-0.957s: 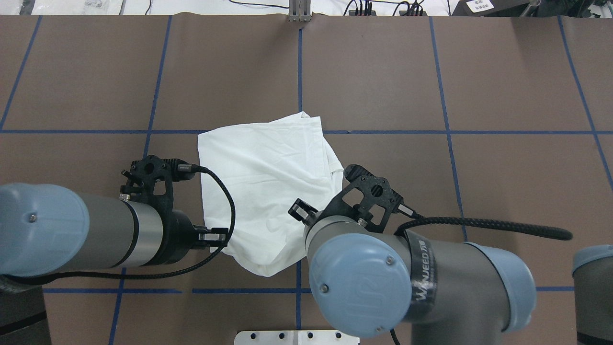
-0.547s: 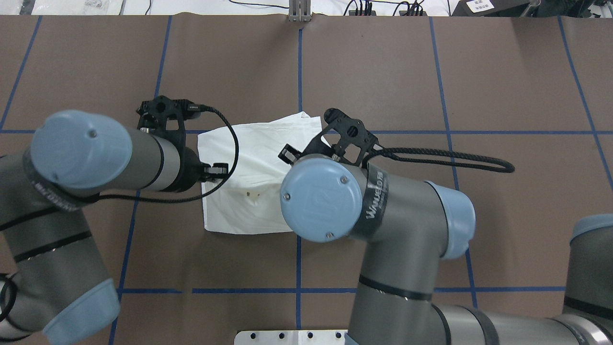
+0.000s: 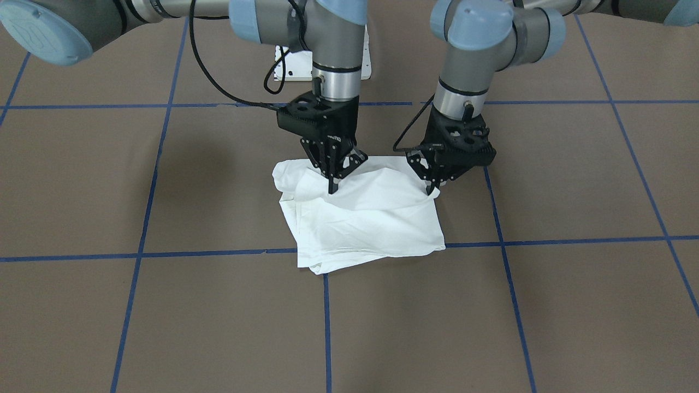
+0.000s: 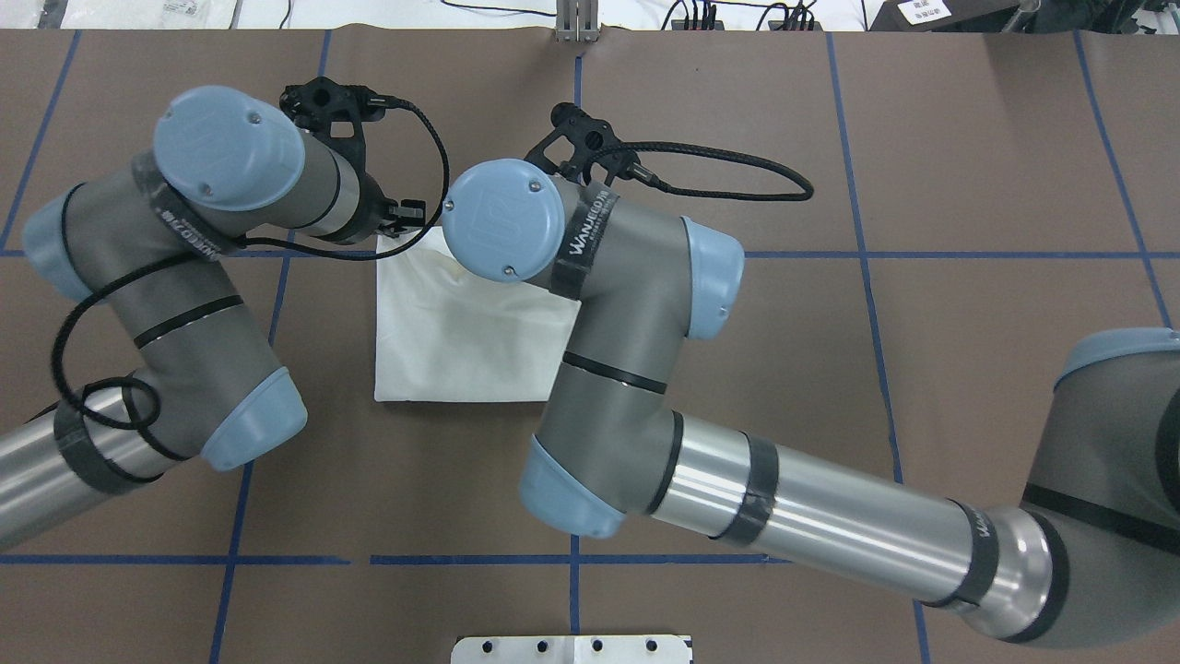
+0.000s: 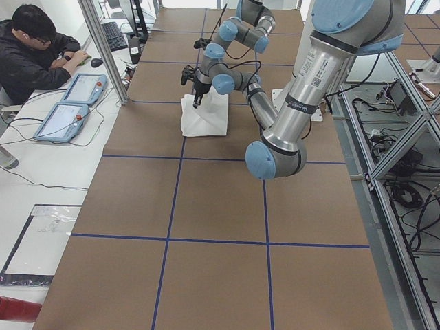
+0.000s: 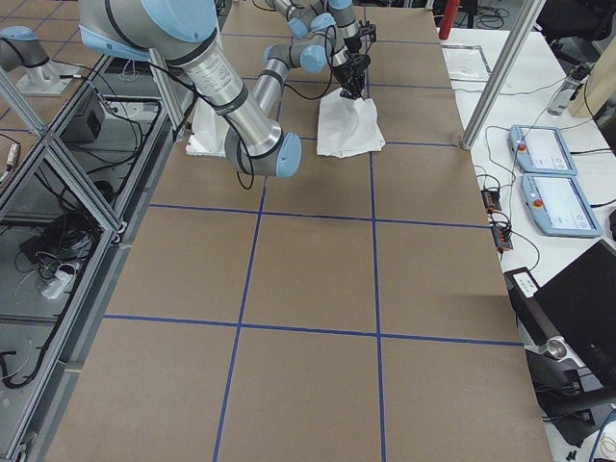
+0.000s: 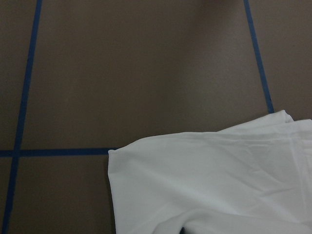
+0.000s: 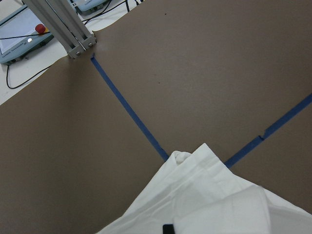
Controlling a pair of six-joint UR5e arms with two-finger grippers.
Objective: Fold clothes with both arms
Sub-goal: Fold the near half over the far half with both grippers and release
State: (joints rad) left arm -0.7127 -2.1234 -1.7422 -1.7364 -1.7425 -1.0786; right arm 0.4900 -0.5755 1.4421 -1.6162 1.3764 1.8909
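Front-facing view, nearest first. The white shirt is laid on the brown table as a rough, multi-layered square, its nearest corner overlapping a blue tape line. Along its far edge the right gripper and left gripper appear clenched on raised cloth, one toward each end. The fabric is judged light, limp and easily creased. It is best taken at corners or doubled edges, with all layers gathered together, lest the stack slide apart.
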